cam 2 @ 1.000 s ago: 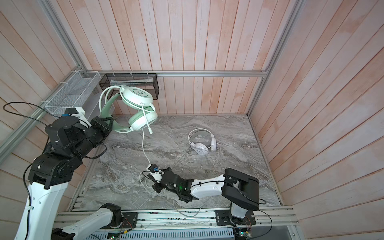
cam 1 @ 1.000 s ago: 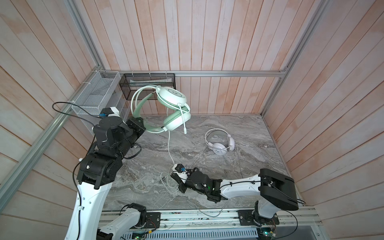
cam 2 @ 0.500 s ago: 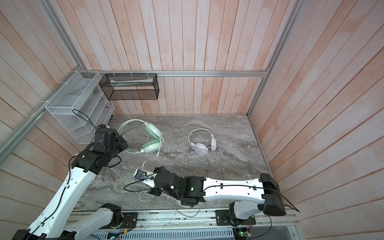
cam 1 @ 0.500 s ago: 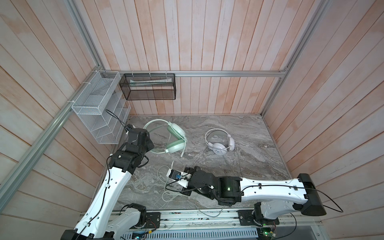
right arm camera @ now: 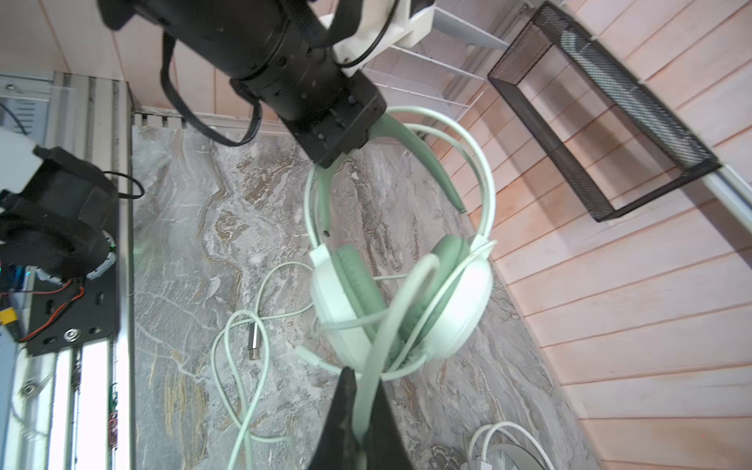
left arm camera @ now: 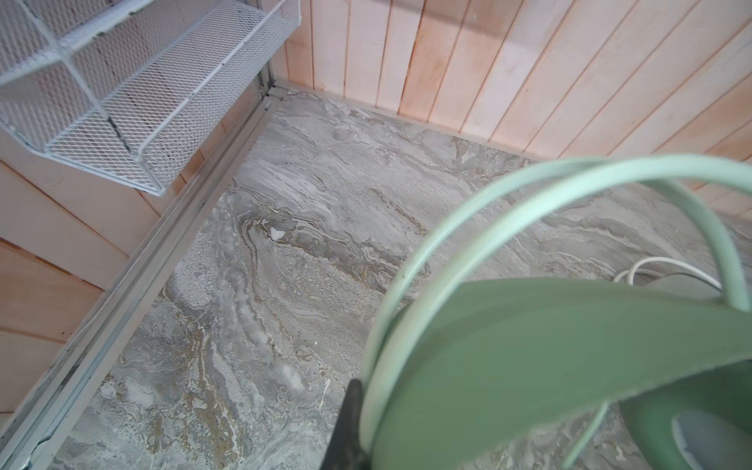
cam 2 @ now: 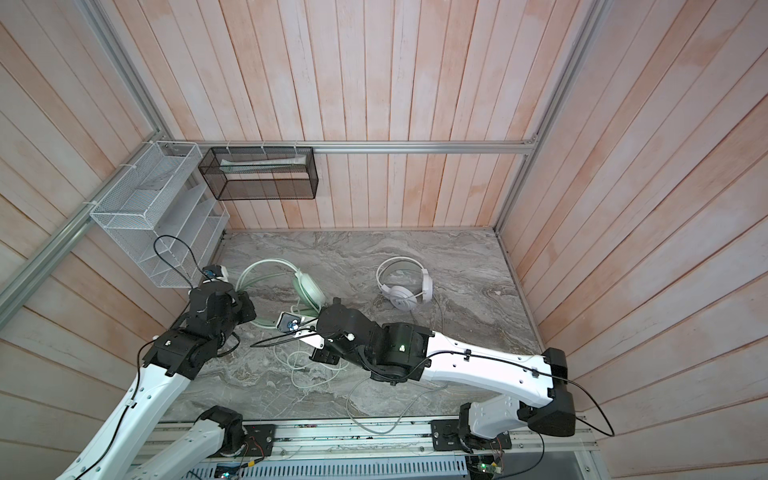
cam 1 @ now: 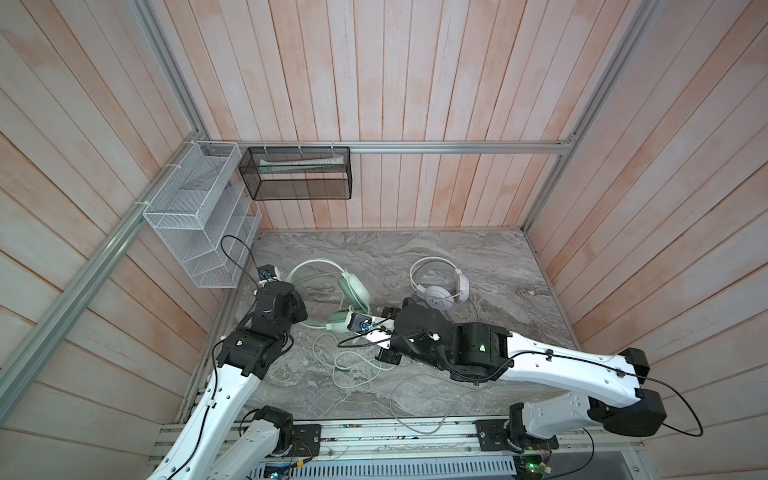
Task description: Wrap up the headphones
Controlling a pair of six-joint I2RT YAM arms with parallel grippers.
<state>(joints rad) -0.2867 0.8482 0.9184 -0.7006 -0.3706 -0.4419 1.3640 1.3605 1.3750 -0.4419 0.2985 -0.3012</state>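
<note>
white wire rack [cam 1: 187, 232] [cam 2: 137, 232] [left arm camera: 134, 101]: fixed to the side wall, above one edge of the marble tabletop [cam 1: 415, 257] [cam 2: 374, 253].
mint-green headset [cam 1: 353, 291] [cam 2: 307, 289] [left arm camera: 529, 325] [right arm camera: 407, 301]: seen near the rack's lowest shelf, toward the table's middle, cups together. Whether the cups rest on the marble cannot be told.
left gripper [cam 1: 300, 308] [cam 2: 248, 309] [right arm camera: 342, 154]: pressed together on the headband, at the part of the band nearest the rack.
right gripper [right arm camera: 360, 390]: the mint-green cord [cam 1: 345, 365] [cam 2: 299, 365] [right arm camera: 244, 325] is pinched between its fingers, on the cups' far side from the rack.
cord slack: loose loops are spread on the marble, farther from the rack than the cups. A metal plug [right arm camera: 254, 342] lies among them.
white headset [cam 1: 440, 291] [cam 2: 405, 295]: laid flat well apart from the rack, beyond the mint-green headset, touched by neither gripper.
black mesh basket [cam 1: 297, 174] [cam 2: 257, 174] [right arm camera: 602, 110]: hung on the back wall, just beside the rack's top end.
</note>
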